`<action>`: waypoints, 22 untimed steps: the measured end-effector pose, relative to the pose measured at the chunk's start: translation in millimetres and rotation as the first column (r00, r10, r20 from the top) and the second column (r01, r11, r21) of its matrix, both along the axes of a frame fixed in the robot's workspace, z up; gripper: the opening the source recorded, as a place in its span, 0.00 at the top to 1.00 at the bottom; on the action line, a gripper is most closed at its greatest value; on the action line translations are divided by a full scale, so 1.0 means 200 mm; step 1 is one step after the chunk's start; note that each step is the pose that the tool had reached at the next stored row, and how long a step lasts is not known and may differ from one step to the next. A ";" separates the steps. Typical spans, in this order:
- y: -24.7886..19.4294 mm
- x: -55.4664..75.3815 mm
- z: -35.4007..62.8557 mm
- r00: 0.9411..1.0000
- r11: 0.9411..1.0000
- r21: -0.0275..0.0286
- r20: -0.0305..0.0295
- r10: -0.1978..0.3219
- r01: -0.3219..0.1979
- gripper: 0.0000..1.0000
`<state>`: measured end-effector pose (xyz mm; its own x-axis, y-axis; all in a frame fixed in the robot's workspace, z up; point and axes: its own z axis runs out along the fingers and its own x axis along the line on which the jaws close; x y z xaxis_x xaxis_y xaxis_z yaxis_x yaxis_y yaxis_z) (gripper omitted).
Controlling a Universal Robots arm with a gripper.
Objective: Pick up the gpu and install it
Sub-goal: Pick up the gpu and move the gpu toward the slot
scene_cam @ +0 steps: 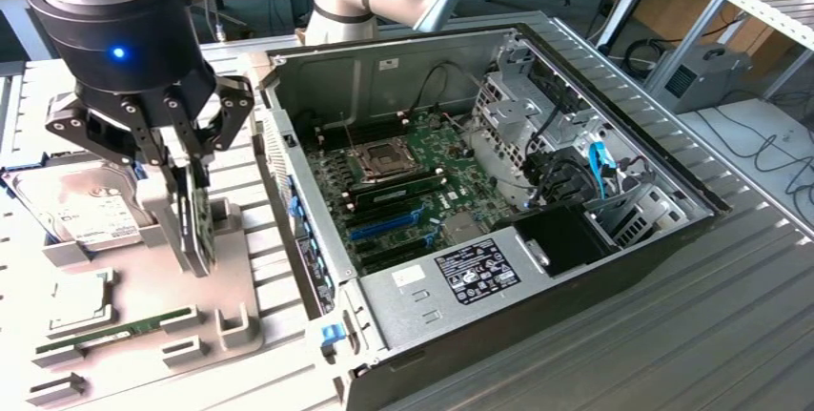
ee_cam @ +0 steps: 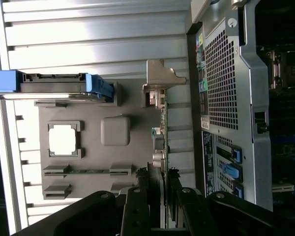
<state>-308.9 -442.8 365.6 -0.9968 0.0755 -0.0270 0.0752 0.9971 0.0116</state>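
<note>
The gpu [scene_cam: 194, 230] stands on edge, thin and dark, between the fingers of my gripper [scene_cam: 189, 192]. It sits at or just above the grey holder tray [scene_cam: 235, 277], on the exterior view's left beside the open computer case [scene_cam: 598, 230]. In the wrist view the card [ee_cam: 160, 132] runs edge-on away from my gripper [ee_cam: 160, 196], and its silver end bracket [ee_cam: 158, 78] is at the far end. The gripper is shut on the card. Whether the card's lower edge still touches the tray I cannot tell.
On the tray lie a silver hard drive [scene_cam: 90, 206], a CPU [scene_cam: 79, 301] and a green RAM stick [scene_cam: 114, 330]. Inside the case the motherboard [scene_cam: 407, 182] lies exposed with blue slots [scene_cam: 388, 223]. The case's perforated rear panel [ee_cam: 221, 83] runs close alongside the card.
</note>
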 end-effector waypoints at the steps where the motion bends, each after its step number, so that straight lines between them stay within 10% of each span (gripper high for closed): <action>1: 0.000 0.00 0.003 1.000 1.000 0.000 0.000 0.000 0.000 0.73; 22: 0.000 0.00 0.044 1.000 1.000 0.000 0.000 0.000 0.000 0.73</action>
<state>-308.9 -442.7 374.5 -0.9968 0.0755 -0.0270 0.0752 0.9971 0.0116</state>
